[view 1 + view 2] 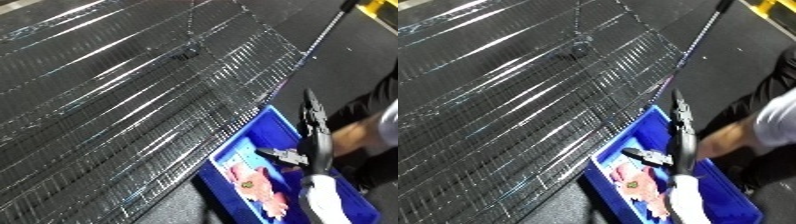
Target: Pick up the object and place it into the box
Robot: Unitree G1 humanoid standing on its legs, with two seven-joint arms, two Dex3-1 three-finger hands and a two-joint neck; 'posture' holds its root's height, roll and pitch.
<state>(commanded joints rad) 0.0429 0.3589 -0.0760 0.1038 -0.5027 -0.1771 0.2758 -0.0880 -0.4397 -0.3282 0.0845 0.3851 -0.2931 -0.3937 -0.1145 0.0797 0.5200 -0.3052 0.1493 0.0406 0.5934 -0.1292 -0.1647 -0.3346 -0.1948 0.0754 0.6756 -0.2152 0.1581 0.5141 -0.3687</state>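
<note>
Apparently the pink object (253,186) already lies in the blue bin (266,125), near right, beside the wire-mesh surface (124,100). Looks light, soft, floppy; pinch an edge. Right hand (313,132) above it, fingers straight, holding nothing. Left hand unseen.

Right hand (313,145) over blue bin (266,131), fingers straight; pink object (258,186) inside bin, beside wire shelf (133,100).
</note>
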